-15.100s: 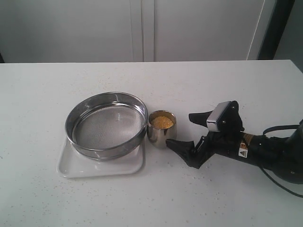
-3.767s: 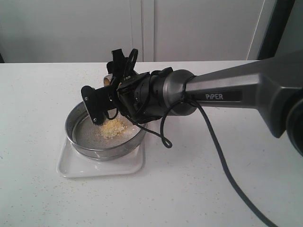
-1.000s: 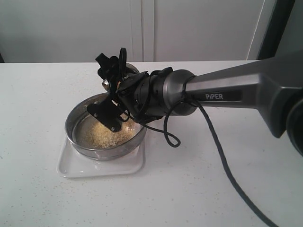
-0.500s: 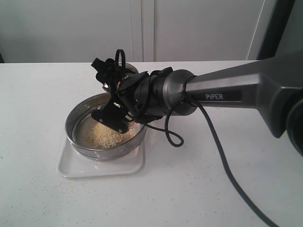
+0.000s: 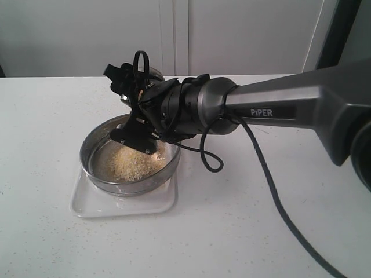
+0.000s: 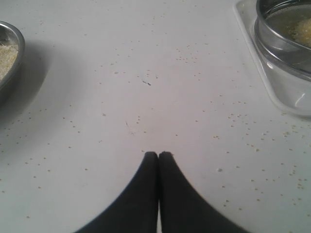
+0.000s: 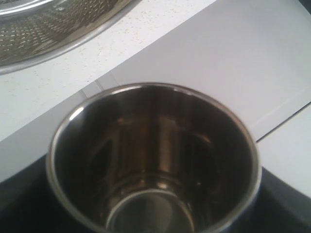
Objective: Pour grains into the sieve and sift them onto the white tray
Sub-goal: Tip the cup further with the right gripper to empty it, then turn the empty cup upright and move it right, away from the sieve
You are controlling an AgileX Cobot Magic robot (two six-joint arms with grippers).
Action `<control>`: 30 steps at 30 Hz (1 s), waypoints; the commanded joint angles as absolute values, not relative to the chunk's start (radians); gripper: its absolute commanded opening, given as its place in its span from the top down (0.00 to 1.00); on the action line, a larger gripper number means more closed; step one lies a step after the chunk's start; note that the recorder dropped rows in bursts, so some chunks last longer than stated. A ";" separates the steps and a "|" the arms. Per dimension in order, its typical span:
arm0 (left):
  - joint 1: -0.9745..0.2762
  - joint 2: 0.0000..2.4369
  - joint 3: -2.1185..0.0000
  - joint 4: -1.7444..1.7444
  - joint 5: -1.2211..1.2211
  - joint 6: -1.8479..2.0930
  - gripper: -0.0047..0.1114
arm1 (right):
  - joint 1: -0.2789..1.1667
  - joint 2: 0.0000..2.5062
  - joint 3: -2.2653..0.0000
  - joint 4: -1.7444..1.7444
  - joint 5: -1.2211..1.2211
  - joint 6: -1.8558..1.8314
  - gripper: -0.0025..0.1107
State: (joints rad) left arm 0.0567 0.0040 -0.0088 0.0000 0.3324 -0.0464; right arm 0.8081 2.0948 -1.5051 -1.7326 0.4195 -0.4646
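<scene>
The sieve [image 5: 93, 152] is a wide steel ring standing on the white tray [image 5: 124, 204], left of centre on the table. A pale yellow heap of grains [image 5: 130, 164] lies on its mesh. My right gripper [image 5: 132, 109] reaches across and hangs over the sieve's far side, shut on a small steel cup [image 7: 155, 160]. The cup's inside looks bare in the right wrist view, with the sieve's mesh [image 7: 48, 24] beyond it. My left gripper [image 6: 158, 154] is shut with nothing in it, low over the table, with the sieve [image 6: 286, 46] and tray [image 6: 272, 94] off to one side.
A second steel vessel [image 6: 10, 63] holding whitish grains shows at the edge of the left wrist view. Loose grains are scattered over the white tabletop [image 6: 146, 97]. The right arm's cable [image 5: 272, 202] trails across the table. Pale cabinet doors [image 5: 232, 35] stand behind.
The right gripper has turned the cup and shifted far left and upward over the sieve. The heap of grains has gone from the cup into the sieve. The left gripper's state is unchanged.
</scene>
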 commanded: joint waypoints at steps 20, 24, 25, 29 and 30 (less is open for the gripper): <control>0.056 0.000 0.000 -0.006 0.341 -0.047 0.96 | 0.824 2.085 -1.514 -1.744 0.446 -0.181 0.98; 0.056 0.000 0.000 -0.006 0.341 -0.047 0.96 | 0.868 2.085 -1.514 -1.744 0.542 0.073 0.98; 0.056 0.000 0.000 -0.006 0.341 -0.047 0.96 | 0.876 2.085 -1.514 -1.744 0.562 0.135 0.98; 0.056 0.000 0.000 -0.006 0.341 -0.047 0.96 | 0.889 2.081 -1.514 -1.634 0.632 0.443 0.98; 0.056 0.000 0.000 -0.006 0.341 -0.047 0.96 | 0.889 2.074 -1.514 -1.567 0.632 0.536 0.98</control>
State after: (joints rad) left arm 0.0567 0.0040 -0.0088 0.0000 0.3324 -0.0464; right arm 0.8872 2.0948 -1.5051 -1.6542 0.5998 0.3658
